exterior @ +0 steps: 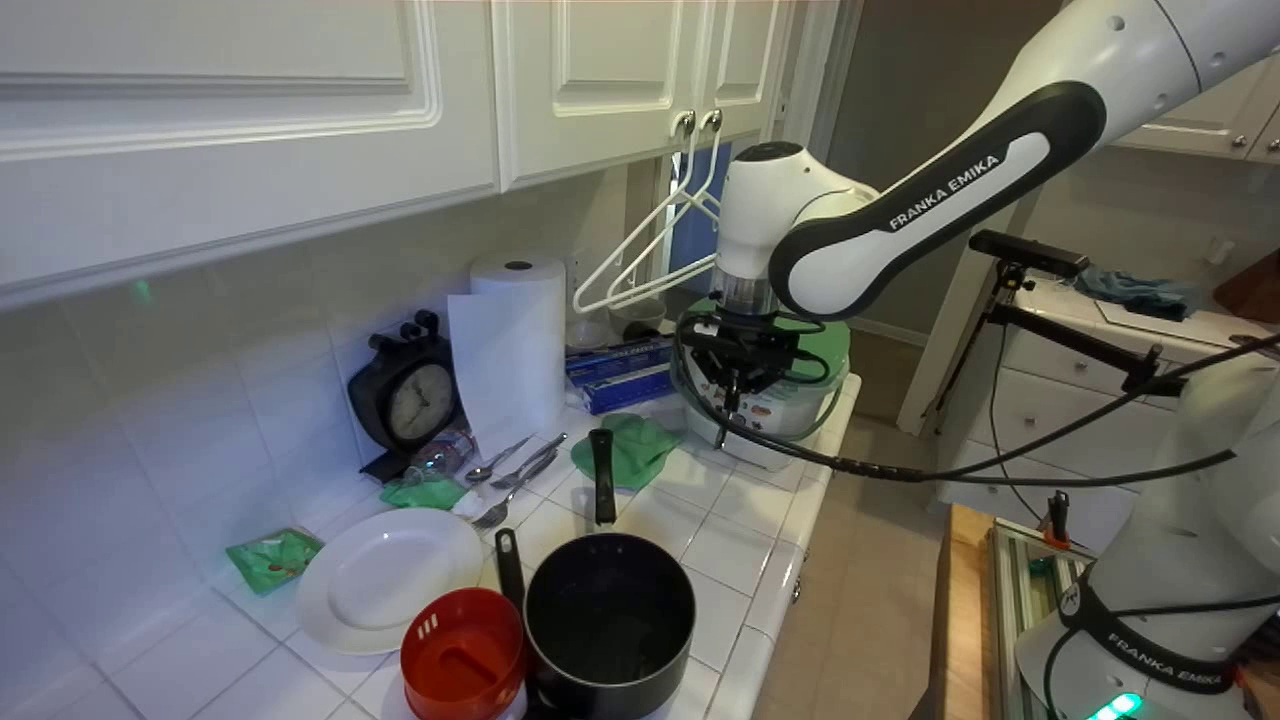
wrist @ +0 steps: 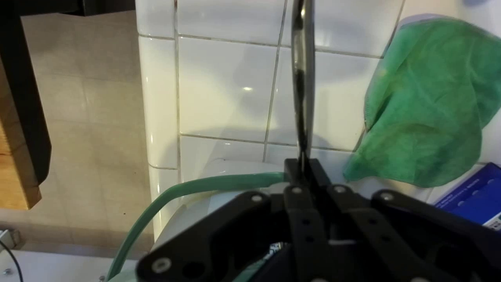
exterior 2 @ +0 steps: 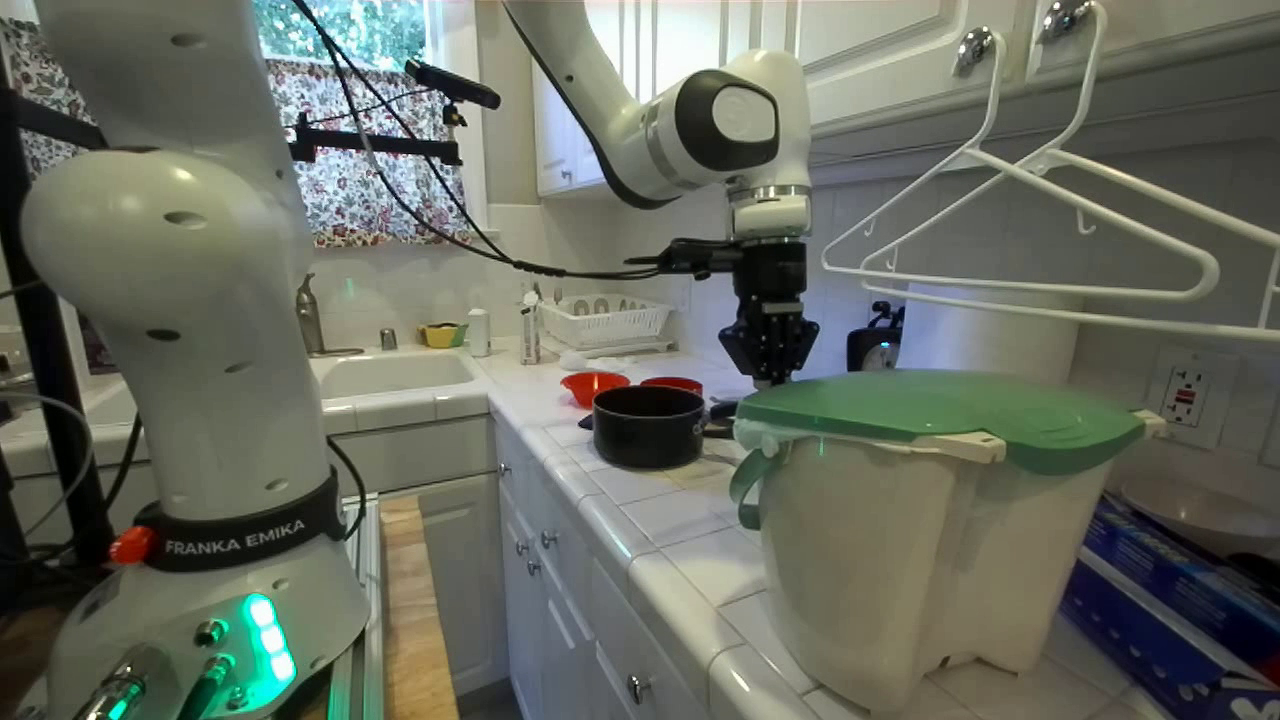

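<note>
Glossy white tiled counter (wrist: 219, 94), black gripper (wrist: 304, 166) pinching slender shiny metal utensil (wrist: 304, 74), rumpled green cloth (wrist: 428, 102) nearby.

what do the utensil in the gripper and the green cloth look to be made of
The utensil: polished metal, perhaps stainless steel, by its bright mirror-like streaks. The green cloth: soft, matte fabric, by its loose folds and creases; which fiber, the view leaves open.

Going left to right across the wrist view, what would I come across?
Wooden surface → beige floor → white tiled counter edge → thin shiny metal object gripped in the hand → green cloth.
</note>
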